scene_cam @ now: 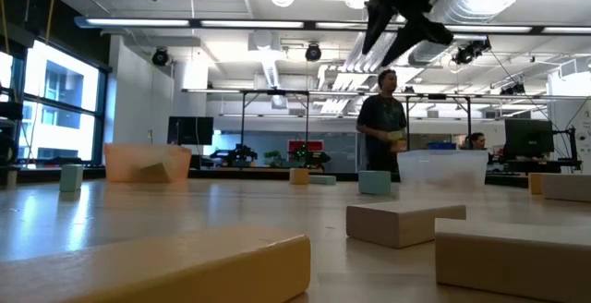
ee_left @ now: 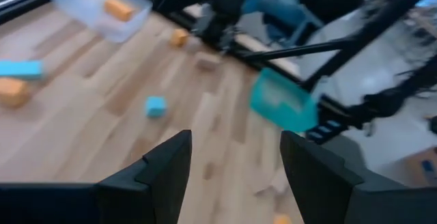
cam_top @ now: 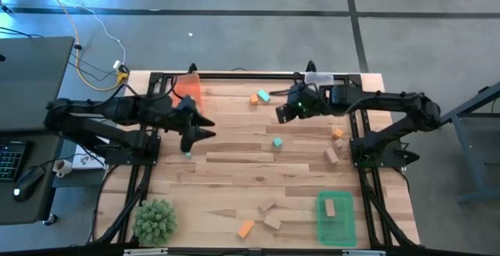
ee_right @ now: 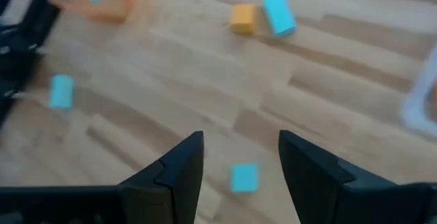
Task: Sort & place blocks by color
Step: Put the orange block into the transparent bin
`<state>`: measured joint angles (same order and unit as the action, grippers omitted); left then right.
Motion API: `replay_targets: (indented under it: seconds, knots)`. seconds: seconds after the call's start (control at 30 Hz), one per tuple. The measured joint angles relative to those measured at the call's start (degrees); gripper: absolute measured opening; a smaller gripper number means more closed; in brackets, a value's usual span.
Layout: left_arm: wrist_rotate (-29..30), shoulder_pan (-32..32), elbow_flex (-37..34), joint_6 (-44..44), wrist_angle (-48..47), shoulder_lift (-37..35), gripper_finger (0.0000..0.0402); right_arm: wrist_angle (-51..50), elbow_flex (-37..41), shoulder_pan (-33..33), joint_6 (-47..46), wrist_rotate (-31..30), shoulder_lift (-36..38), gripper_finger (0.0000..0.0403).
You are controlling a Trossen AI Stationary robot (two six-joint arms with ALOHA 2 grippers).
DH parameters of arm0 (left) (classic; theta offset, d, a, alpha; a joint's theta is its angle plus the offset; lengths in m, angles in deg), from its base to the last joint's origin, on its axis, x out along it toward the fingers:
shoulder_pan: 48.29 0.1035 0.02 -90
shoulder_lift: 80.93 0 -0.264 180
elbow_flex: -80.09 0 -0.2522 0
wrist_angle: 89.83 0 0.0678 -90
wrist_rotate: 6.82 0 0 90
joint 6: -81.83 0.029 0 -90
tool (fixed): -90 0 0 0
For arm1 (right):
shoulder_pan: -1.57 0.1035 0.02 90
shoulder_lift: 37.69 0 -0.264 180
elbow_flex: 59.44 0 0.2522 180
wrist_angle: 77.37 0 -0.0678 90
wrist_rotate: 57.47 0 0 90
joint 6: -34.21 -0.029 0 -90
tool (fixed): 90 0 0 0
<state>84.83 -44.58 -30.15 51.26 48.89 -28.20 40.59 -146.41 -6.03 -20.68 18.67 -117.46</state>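
Even, bright overhead light; ceiling strip lights (scene_cam: 305,28) and window (scene_cam: 55,95) at 9 o'clock glare in low view. Both wrist views motion-blurred. Low view: nearest tan blocks (scene_cam: 152,271) at 6 o'clock out of focus; table (cam_top: 234,170) shadows soft.

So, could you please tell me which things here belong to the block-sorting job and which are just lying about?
Belongs to the job:
- teal blocks, orange blocks, tan blocks
- orange tray, clear tray, green tray
- left gripper and right gripper, both empty

Just lying about:
- spiky green plant
- keyboard, mouse, cables beside the table
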Motion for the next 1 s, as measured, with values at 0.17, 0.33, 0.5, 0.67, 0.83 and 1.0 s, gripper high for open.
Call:
replay_targets:
  seconds: [0.17,0.33,0.5,0.67,0.83,1.0]
  knots:
    - [0.0,-3.5,1.9,-0.8,1.3,0.0,0.0212,2.6,0.0,4.5,-2.1,-3.0,0.2,0.0177]
    - [0.3,-5.6,6.3,-0.5,0.5,1.6,0.0211,5.2,0.0,6.9,-3.7,-4.2,1.0,0.0177]
    - [0.9,-6.8,11.0,1.8,-1.9,4.3,0.0211,6.8,0.0,8.1,-4.2,-5.3,1.2,0.0177]
    - [3.8,-8.5,15.5,2.2,-8.8,8.8,0.0211,6.6,0.0,8.1,-4.2,-5.4,1.2,0.0177]
    - [6.4,-11.3,19.4,1.2,-13.8,13.6,0.0211,6.2,0.0,8.0,-3.3,-6.6,1.2,0.0177]
    - [13.0,-15.7,21.0,-1.8,-17.1,17.6,0.0211,4.9,0.1,8.0,-3.2,-7.4,1.2,0.0177]
